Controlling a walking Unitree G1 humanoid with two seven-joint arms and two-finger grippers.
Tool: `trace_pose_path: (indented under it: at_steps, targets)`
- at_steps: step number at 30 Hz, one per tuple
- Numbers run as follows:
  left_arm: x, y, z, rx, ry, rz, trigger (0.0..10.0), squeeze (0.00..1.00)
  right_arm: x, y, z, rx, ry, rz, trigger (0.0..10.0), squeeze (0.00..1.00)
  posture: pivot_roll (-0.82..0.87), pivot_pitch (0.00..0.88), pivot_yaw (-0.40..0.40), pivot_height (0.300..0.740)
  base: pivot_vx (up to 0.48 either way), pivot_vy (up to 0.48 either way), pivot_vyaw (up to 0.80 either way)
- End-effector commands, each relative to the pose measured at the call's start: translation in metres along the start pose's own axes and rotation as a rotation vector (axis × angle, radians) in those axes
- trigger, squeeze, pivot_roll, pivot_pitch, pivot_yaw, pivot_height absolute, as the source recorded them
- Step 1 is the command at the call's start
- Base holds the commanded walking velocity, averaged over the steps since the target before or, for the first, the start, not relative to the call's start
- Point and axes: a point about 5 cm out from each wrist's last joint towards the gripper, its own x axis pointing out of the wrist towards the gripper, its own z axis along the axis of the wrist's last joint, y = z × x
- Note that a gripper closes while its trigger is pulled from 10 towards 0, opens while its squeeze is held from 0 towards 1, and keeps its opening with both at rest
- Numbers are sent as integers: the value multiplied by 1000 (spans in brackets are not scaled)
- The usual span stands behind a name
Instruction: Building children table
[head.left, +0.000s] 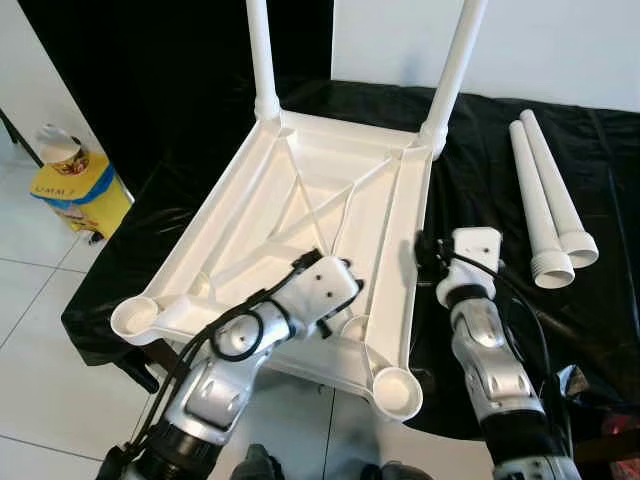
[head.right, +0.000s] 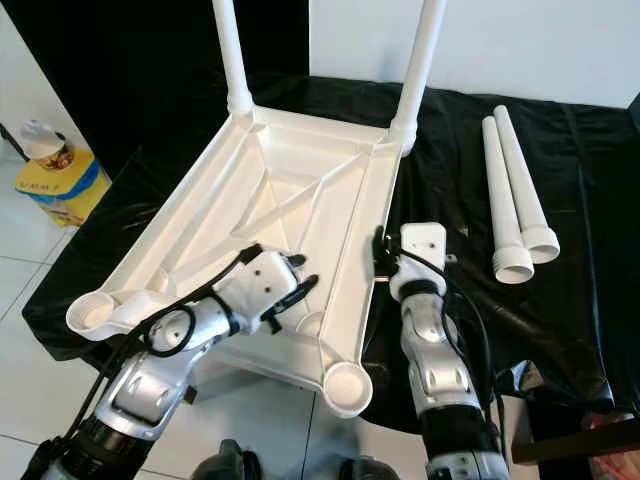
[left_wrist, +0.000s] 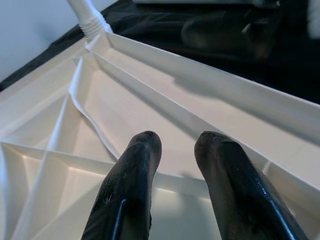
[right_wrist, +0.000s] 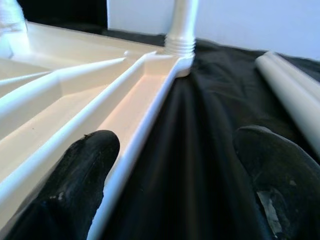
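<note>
To the right of your right gripper (right_wrist: 175, 170), whose fingers stood wide open and empty beside the upturned tabletop's (head.left: 300, 200) rim, two loose legs (head.left: 548, 200) lay pointing away; your left gripper (left_wrist: 175, 165), slightly parted, held nothing over the ribs.

One white plastic tabletop (head.left: 300, 210) lay upside down on one black cloth (head.left: 560, 300), with two white legs (head.left: 262, 60) already standing upright in its far corner sockets and two empty round sockets (head.left: 397, 388) at its near corners. Two more loose white legs (head.left: 545, 200) lay side by side on the cloth to the right of it. One yellow and blue box (head.left: 80, 190) sat on the floor to the left, and two silver robot arms (head.left: 480, 350) reached in from below, one on each side
</note>
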Motion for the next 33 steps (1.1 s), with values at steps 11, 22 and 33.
trace_pose_path:
  at_steps: [11, 22, 33]
  targets:
    - [-17, -6, -1, 6, -90, -245, 10000, 0, -42, -26, 2, 2, -44, 15, 10000, 0, -2, 51, 6, 740, 0, 0, 0]
    - [-43, -11, -21, 59, 4, -446, 10000, 0, -33, -40, -2, -37, -15, -124, 10000, 0, -6, 61, 15, 740, 0, 0, 0]
    - [-40, 9, -55, 212, 208, -386, 10000, 0, -5, -49, -7, -85, 44, -267, 10000, 0, 2, 104, 15, 740, 0, 0, 0]
